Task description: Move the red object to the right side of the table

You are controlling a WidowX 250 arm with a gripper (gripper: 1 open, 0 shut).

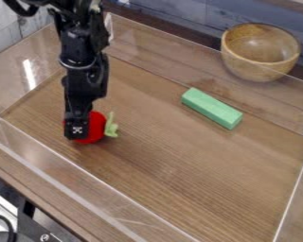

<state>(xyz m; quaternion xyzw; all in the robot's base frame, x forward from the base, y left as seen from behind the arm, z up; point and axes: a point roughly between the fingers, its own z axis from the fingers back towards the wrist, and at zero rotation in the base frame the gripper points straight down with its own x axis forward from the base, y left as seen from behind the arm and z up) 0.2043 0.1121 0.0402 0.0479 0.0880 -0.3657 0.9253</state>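
Black arm reaching in from the upper left, wrist turned steeply downward, gripper point(77, 129) low at the front left with jaws spread wide, fingertips point(73, 131) pointing almost straight down and partly lost against the dark body.

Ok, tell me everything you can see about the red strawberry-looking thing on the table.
The red object is small, rounded and bright red, like a plush toy strawberry, with a light green leafy stem poking out on its right. It sits on the wooden table near the left acrylic wall. The gripper is down over its left part, fingers open; contact can't be confirmed.
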